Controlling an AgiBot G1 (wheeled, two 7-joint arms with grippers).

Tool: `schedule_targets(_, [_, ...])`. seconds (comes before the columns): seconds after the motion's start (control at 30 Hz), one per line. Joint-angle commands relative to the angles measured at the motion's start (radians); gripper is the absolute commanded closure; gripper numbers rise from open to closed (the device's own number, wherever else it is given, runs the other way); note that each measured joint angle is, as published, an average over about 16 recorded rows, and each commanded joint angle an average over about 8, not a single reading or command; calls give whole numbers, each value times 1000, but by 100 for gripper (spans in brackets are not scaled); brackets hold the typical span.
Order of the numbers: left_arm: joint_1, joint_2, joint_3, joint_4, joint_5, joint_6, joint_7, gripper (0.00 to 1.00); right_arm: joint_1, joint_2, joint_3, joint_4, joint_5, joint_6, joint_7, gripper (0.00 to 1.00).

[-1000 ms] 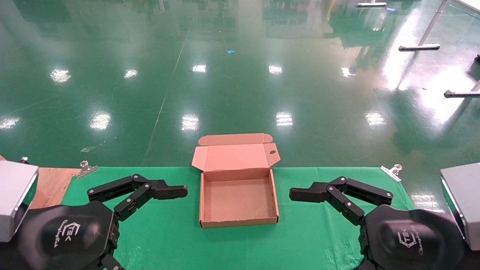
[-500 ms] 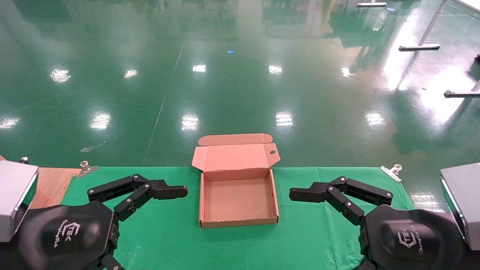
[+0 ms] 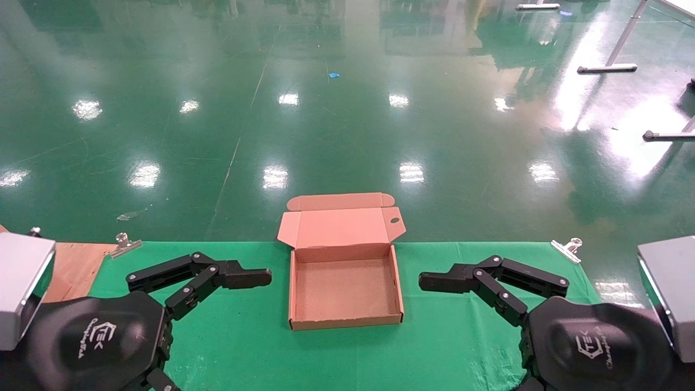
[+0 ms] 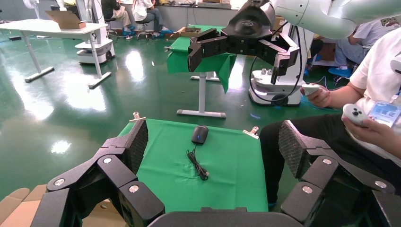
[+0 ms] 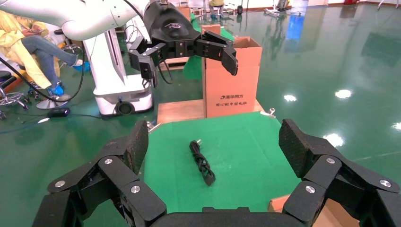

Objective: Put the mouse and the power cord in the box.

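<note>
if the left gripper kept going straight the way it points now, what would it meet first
Judging by its wrist view, the open left gripper points almost level across the green cloth, above the small black oval mouse, toward the right gripper. The thin coiled wire lies lower, so probably that gripper first; depth is unclear.

A robot test hall or lab: a wide glossy green floor [image 3: 347,108] mirrors ceiling lights, a green cloth [image 3: 244,336] is clipped over the bench, white work tables [image 4: 47,28] stand about, and a seated operator [image 4: 373,104] holds handheld controllers.
</note>
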Motion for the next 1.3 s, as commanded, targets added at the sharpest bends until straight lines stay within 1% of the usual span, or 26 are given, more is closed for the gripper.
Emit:
schedule_targets(0.03, [2, -1, -2, 0, -4, 0, 1, 0, -2, 1, 3, 1, 6, 1, 2, 0])
schedule_targets(0.17, [-18, 1, 26, -7, 55, 10, -1, 0, 14, -7, -20, -6, -46, -8, -15, 0])
schedule_targets(0.3, [-51, 1, 69, 1, 151, 26, -1, 0, 66, -31, -72, -32, -165, -28, -42, 0])
schedule_targets(0.4, [-73, 1, 104, 29, 232, 39, 8, 0, 126, -59, -125, -62, -286, -43, -68, 0])
schedule_targets(0.57, [-122, 20, 177, 120, 402, 48, 41, 0, 246, -109, -236, -104, -532, -64, -130, 0])
schedule_targets(0.8, [-242, 104, 305, 288, 705, 31, 111, 0, 384, -192, -419, -171, -887, -65, -225, 0])
schedule_targets(0.93, [-306, 169, 381, 393, 872, 9, 157, 0, 426, -246, -506, -237, -1052, -42, -281, 0])
schedule_targets(1.07, [-346, 230, 442, 500, 997, -21, 200, 0, 445, -304, -564, -324, -1171, 6, -336, 0])
schedule_targets(1.17, [-361, 267, 472, 575, 1054, -46, 230, 0, 451, -345, -590, -395, -1228, 50, -376, 0])
schedule_targets(1.3, [-372, 303, 490, 669, 1092, -84, 270, 0, 458, -390, -609, -488, -1268, 100, -426, 0])
